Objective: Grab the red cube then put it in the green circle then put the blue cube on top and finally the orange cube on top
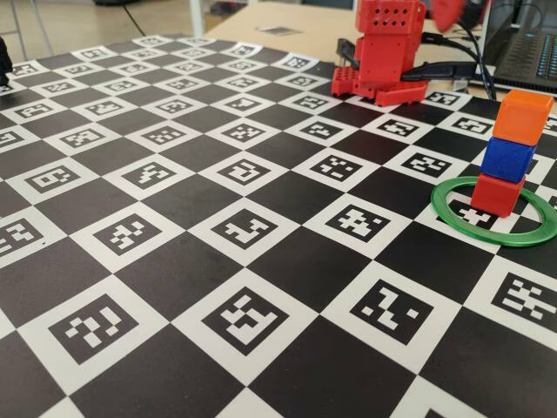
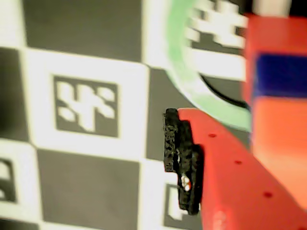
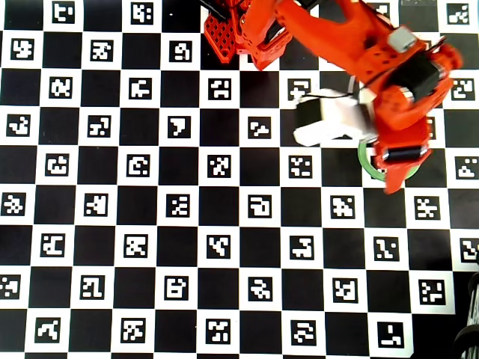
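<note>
Three cubes stacked inside one green ring [image 1: 452, 219]: one red [image 1: 497, 193], one blue [image 1: 507, 159], one orange [image 1: 522, 117].

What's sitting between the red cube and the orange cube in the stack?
The blue cube, stacked directly on the red cube and under the orange cube, clear in the fixed view.

Board left of green circle [image 1: 493, 225] seemingly clear

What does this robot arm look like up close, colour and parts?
The arm is bright orange-red plastic with black motor blocks, a white part near the wrist and thin cables. Its gripper has a red finger dotted with small holes and a black textured pad.
</note>
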Motion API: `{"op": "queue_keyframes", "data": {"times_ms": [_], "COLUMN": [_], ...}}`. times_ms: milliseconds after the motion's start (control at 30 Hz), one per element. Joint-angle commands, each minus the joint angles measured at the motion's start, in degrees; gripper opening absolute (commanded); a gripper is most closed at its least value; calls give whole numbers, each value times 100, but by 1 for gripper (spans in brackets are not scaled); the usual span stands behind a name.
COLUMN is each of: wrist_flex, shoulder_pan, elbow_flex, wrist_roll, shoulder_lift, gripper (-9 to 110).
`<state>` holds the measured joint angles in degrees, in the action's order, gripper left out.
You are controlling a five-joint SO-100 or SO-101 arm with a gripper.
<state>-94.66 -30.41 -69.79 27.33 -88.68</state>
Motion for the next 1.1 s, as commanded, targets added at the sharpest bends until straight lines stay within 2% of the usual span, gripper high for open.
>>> {"op": "queue_keyframes", "data": {"times_ms": [0, 167, 400, 533, 633, 767, 1067], "wrist_flex": [220, 826, 1099, 1784, 2628, 3647, 4289], "shoulder_pan": [413, 844, 1635, 2241, 2602, 2909, 2971], "elbow_flex": [-308, -1433, -1995, -2769, -3551, -4702, -6768], "wrist_roll": [-527, -1433, -2944, -3085, -3604, -4702, -7251], "shoulder_lift": [-817, -1547, -1828, -2399, -3006, -3823, -5203], "gripper": [20, 13, -6, -6, -6, -6, -6]}}
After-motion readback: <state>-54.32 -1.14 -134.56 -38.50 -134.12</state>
